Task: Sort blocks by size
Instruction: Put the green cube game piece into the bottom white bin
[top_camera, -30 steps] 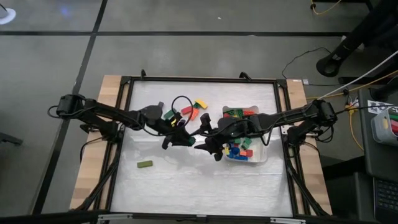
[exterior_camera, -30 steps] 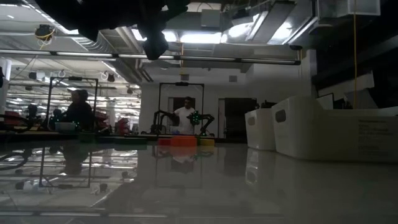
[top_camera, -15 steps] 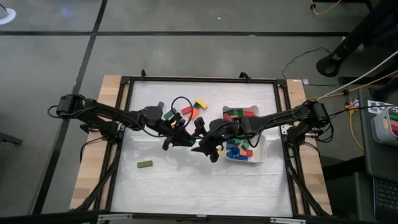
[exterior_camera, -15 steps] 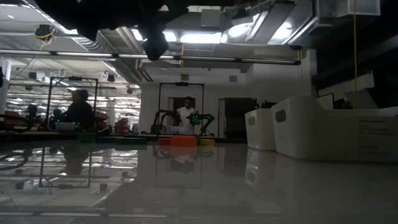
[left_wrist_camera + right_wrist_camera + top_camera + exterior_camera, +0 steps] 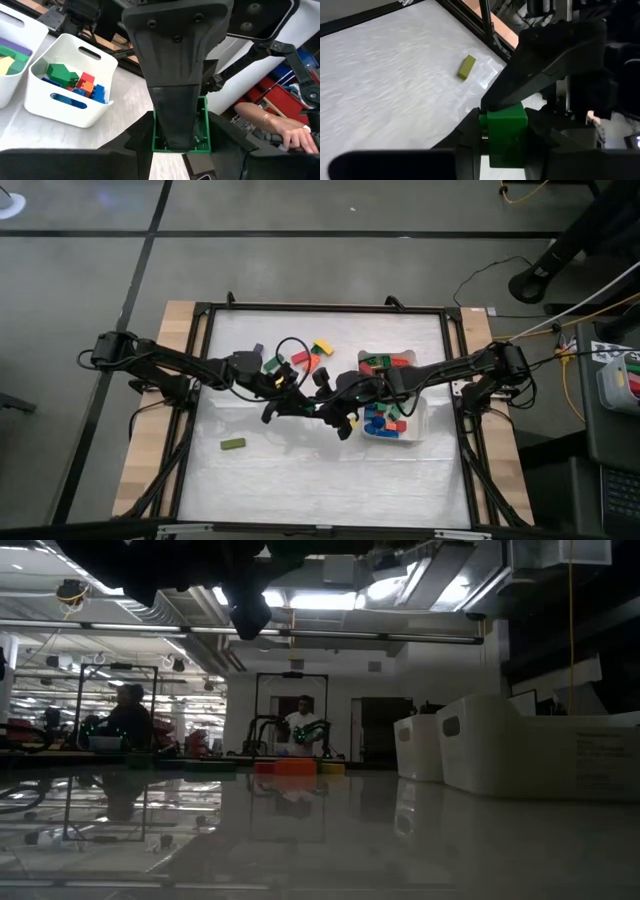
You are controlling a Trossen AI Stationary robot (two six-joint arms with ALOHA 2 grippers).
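Between both grippers' fingers, green block [image 5: 506, 131] shows no readable writing.

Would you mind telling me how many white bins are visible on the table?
2: one white bin holding mixed blocks, and a second bin beside it, cut off at the left wrist view's edge. Others may be hidden.

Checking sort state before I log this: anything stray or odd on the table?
One olive-green block lies alone, far from the loose pile and white tray. Both grippers, left and right, clamp one green block mid-table.
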